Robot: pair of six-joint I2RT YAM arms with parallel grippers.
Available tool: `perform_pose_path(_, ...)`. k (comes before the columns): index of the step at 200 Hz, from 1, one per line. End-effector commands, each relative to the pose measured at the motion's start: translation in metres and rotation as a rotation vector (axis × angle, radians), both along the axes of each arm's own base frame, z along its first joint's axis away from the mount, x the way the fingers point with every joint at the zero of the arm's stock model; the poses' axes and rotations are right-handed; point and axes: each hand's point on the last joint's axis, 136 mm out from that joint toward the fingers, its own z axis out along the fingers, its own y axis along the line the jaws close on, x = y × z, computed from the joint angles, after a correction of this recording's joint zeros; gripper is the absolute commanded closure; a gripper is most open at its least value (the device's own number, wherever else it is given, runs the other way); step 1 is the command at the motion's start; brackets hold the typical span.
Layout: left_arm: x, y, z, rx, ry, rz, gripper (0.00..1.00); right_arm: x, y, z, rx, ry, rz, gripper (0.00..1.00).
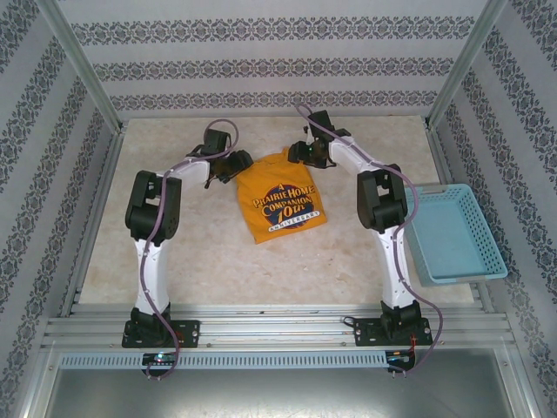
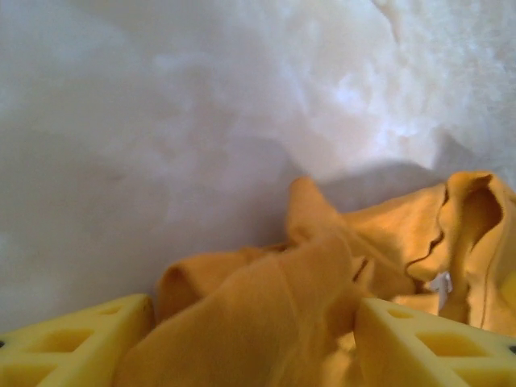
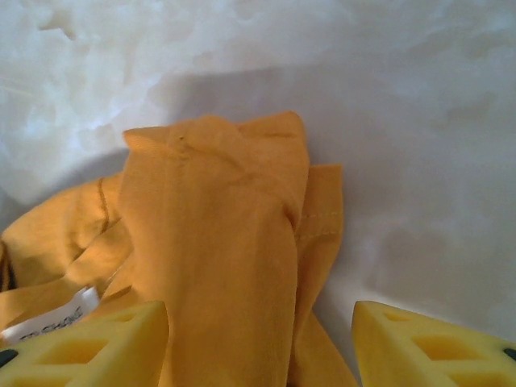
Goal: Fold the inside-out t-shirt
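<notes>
The inside-out t-shirt [image 1: 278,205] lies partly folded in the middle of the table, mustard-orange with a dark print facing up. My left gripper [image 1: 228,164] is at its far left corner and my right gripper [image 1: 300,153] at its far right corner. In the left wrist view, the left gripper [image 2: 254,322] stands open with a bunched fold of the shirt [image 2: 266,298] between its yellow fingers [image 2: 72,343]. The right gripper [image 3: 260,322] is open too; a sleeve fold [image 3: 218,242] lies between its fingers [image 3: 435,343], apart from the right one. A white tag [image 3: 48,318] shows.
A light-blue plastic basket [image 1: 474,261] sits at the table's right edge, beside the right arm. Patterned walls close in the left, back and right sides. Bare tabletop [image 1: 261,270] lies between the shirt and the arm bases.
</notes>
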Motion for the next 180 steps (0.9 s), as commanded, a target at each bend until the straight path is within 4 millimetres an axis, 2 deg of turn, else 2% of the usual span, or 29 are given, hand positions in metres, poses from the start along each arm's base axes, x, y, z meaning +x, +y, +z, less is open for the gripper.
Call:
perform_pose_path(1,0.002,-0.022,-0.018,-0.028,0.019,-0.079,0.36,-0.012,0.003,-0.012,-0.056,0.080,0.010,0.38)
perform_pose_path(22,0.004,-0.035,-0.027,-0.049,0.033,-0.109,0.42,-0.013,0.005,-0.013,-0.087,0.107,0.014,0.39)
perform_pose_path(49,0.004,-0.040,-0.029,-0.053,0.033,-0.115,0.49,-0.014,0.015,-0.013,-0.089,0.117,0.039,0.45)
perform_pose_path(77,0.003,-0.042,-0.020,-0.073,0.012,-0.123,0.57,-0.014,0.025,-0.010,-0.035,0.122,0.056,0.61)
perform_pose_path(103,0.001,-0.045,-0.001,-0.087,-0.025,-0.142,0.65,-0.012,0.034,0.005,0.040,0.084,0.068,0.84)
perform_pose_path(125,-0.004,-0.045,0.019,-0.104,-0.075,-0.151,0.77,-0.013,0.039,0.036,0.110,0.004,0.083,1.00)
perform_pose_path(139,-0.007,-0.044,0.034,-0.113,-0.112,-0.154,0.90,-0.015,0.038,0.057,0.169,-0.064,0.082,1.00)
perform_pose_path(144,-0.009,-0.044,0.039,-0.114,-0.125,-0.158,0.91,-0.017,0.035,0.060,0.182,-0.079,0.078,1.00)
perform_pose_path(164,-0.010,-0.040,0.062,-0.108,-0.187,-0.165,0.96,-0.014,0.024,0.093,0.230,-0.177,0.057,1.00)
perform_pose_path(180,0.000,-0.034,0.084,-0.112,-0.241,-0.158,0.99,-0.003,0.014,0.118,0.255,-0.242,0.051,1.00)
